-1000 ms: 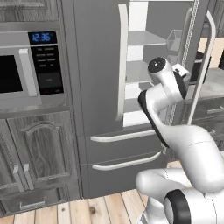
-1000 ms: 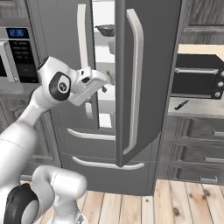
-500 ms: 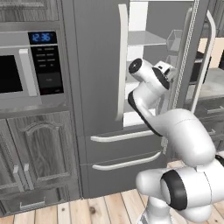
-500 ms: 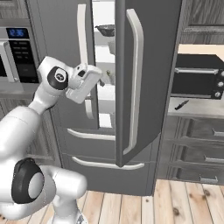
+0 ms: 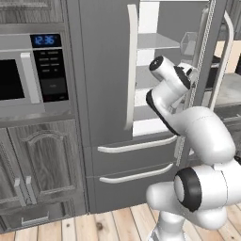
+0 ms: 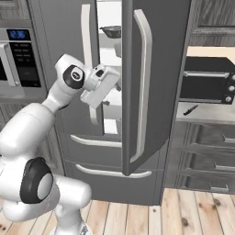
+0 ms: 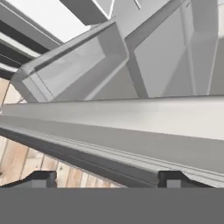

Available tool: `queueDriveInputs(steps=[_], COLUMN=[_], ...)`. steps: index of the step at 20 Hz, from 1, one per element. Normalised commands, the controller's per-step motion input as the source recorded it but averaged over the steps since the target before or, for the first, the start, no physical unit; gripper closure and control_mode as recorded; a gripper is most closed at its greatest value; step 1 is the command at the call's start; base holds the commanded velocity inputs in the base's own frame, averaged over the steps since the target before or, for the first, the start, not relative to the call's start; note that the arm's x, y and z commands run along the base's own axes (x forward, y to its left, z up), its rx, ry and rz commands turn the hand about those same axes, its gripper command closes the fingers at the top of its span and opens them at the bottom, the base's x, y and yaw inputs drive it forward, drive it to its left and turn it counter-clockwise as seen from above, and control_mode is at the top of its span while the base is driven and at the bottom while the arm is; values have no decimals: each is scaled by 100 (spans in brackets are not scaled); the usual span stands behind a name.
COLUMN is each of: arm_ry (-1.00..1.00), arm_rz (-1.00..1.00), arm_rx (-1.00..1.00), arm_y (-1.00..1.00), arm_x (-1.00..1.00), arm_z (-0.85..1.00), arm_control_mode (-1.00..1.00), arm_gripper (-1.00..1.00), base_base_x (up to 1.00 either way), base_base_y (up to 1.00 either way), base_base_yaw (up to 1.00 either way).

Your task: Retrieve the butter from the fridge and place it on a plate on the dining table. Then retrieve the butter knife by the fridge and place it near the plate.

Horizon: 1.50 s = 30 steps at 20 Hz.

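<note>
The pincer (image 7: 105,178), fingers spread, reaches for the edge of the half-open fridge (image 6: 156,69) door, probably to open it wider.

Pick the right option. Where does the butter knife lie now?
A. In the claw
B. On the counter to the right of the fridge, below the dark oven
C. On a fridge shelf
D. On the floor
B: the butter knife rests on the counter below the oven, right of the fridge.

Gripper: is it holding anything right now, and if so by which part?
Nothing is held. In the hand view the gripper stands open, fingertips apart and bare, pointing at the fridge door's edge and inner bins.
</note>
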Motion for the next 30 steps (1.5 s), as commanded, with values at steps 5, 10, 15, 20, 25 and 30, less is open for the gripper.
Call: queueDriveInputs(steps=[5,10,15,20,25,30], arm_ry=[5,1,0,-16,-28,-24], arm_rz=[0,-2,-1,0,-1,0], arm_rx=[3,15,12,2,33,55], arm_y=[-84,-100,-100,11,78,70], arm_x=[-16,-73,-58,-59,-2,0], arm_z=[0,-4,-1,2,0,0], arm_control_mode=[-100,-100,-100,-100,-100,-100], arm_gripper=[-100,-100,-100,-100,-100,-100], base_base_x=[0,0,0,0,0,0], base_base_y=[0,0,0,0,0,0], base_base_yaw=[0,0,0,0,0,0])
